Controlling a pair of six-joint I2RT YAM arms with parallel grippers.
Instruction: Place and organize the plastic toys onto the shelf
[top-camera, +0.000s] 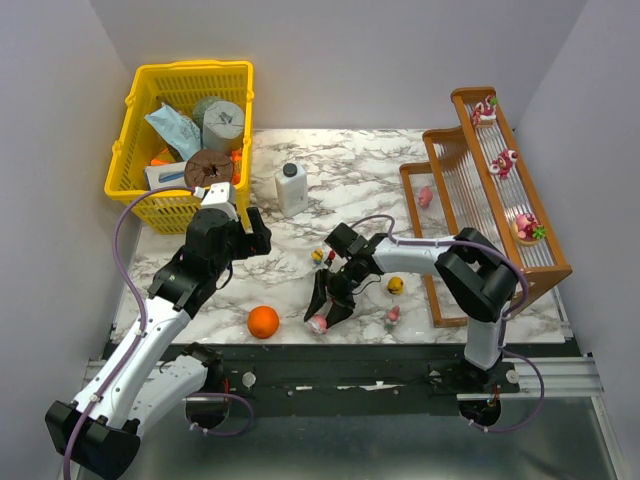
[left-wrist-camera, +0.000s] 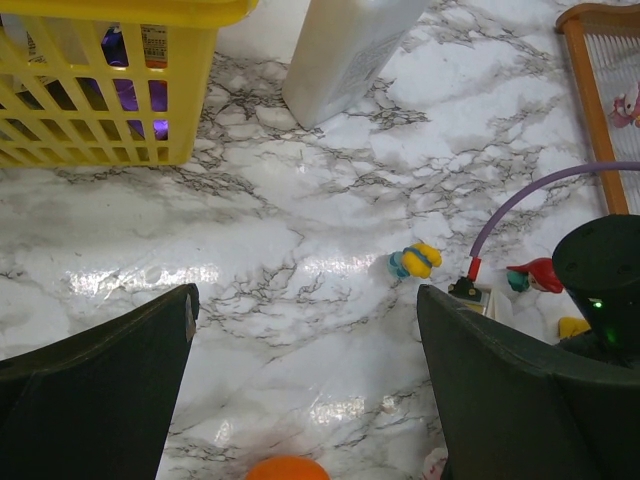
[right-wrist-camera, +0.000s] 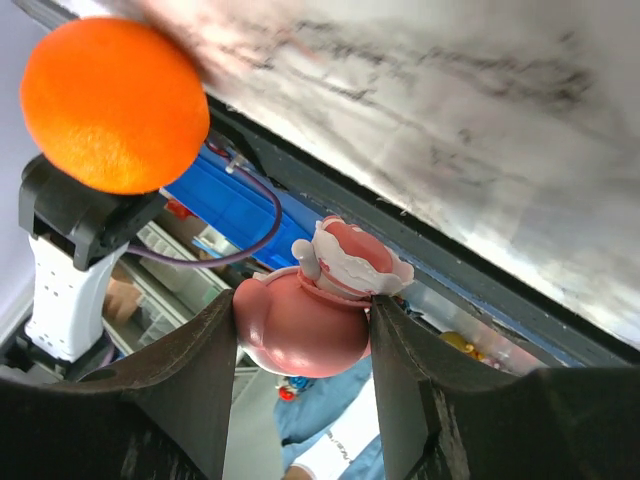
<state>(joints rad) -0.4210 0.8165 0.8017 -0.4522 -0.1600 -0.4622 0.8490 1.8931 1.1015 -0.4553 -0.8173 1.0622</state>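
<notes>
My right gripper (top-camera: 323, 312) is shut on a pink and white toy (top-camera: 319, 323) near the table's front edge; the right wrist view shows the toy (right-wrist-camera: 345, 262) pinched between the fingers of that gripper (right-wrist-camera: 303, 335). My left gripper (top-camera: 250, 236) is open and empty above the marble; in its wrist view (left-wrist-camera: 305, 335) nothing lies between the fingers. Loose toys lie on the table: a yellow and blue one (left-wrist-camera: 417, 260), a red one (left-wrist-camera: 535, 275), a yellow one (top-camera: 396, 285) and a pink one (top-camera: 393, 315). The wooden shelf (top-camera: 548, 262) holds three toys on its top tier (top-camera: 503, 160) and one on the lowest (top-camera: 426, 196).
An orange ball (top-camera: 263, 321) lies near the front edge, left of the right gripper. A white bottle (top-camera: 291, 188) stands at the back middle. A yellow basket (top-camera: 135, 120) full of items is at the back left, just behind the left gripper.
</notes>
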